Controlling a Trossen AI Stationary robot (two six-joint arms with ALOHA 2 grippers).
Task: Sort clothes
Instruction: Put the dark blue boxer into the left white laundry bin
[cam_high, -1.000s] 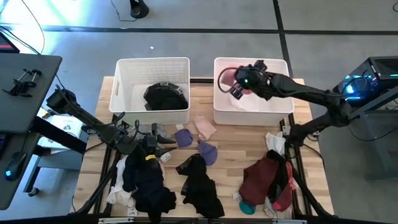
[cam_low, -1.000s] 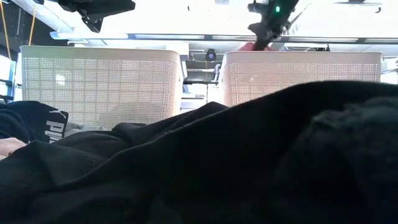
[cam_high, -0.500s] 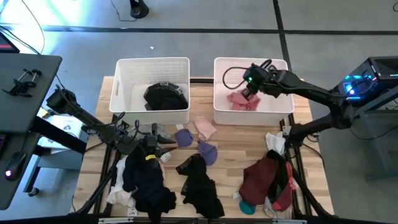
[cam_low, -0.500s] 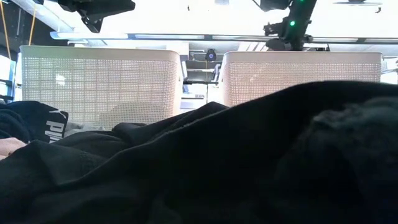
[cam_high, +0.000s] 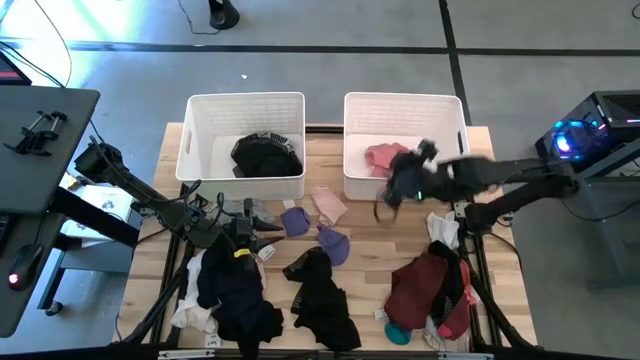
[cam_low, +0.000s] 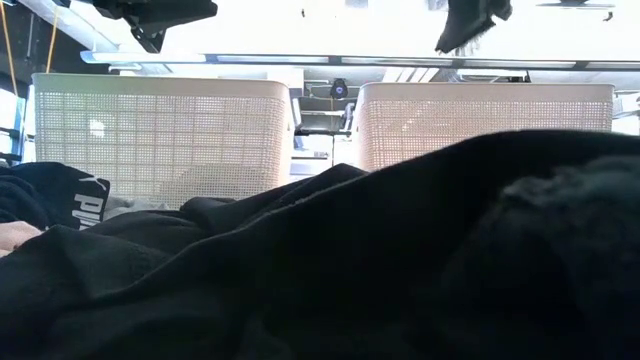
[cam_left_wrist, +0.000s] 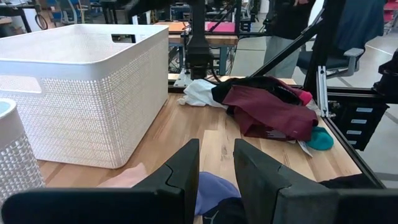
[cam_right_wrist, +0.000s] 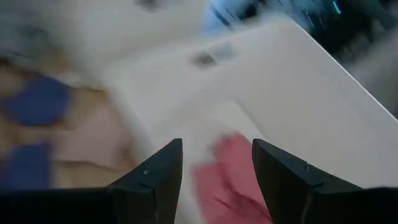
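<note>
The clothes lie about the wooden table: a navy and black pile (cam_high: 235, 290), a black piece (cam_high: 322, 292), two lavender pieces (cam_high: 335, 243), a pale pink one (cam_high: 328, 205) and a maroon pile (cam_high: 430, 285). A black garment (cam_high: 265, 155) lies in the left bin (cam_high: 245, 97) and a pink one (cam_high: 385, 155) in the right bin (cam_high: 400, 97). My right gripper (cam_high: 398, 188) hangs open and empty over the right bin's near wall; its wrist view shows the pink garment (cam_right_wrist: 227, 171) beyond the fingers. My left gripper (cam_left_wrist: 216, 177) stands partly open well above the table, left of the lavender pieces.
A white piece (cam_high: 440, 228) and a teal one (cam_high: 397, 333) lie by the maroon pile at the table's right. Bare wood shows between the bins and the piles. In the low view a black garment (cam_low: 400, 260) fills the foreground.
My right gripper has opened and let go of the pink garment, which has fallen into the right bin. The gripper has then swung quickly toward the table's near edge, out over the bin's near wall.
</note>
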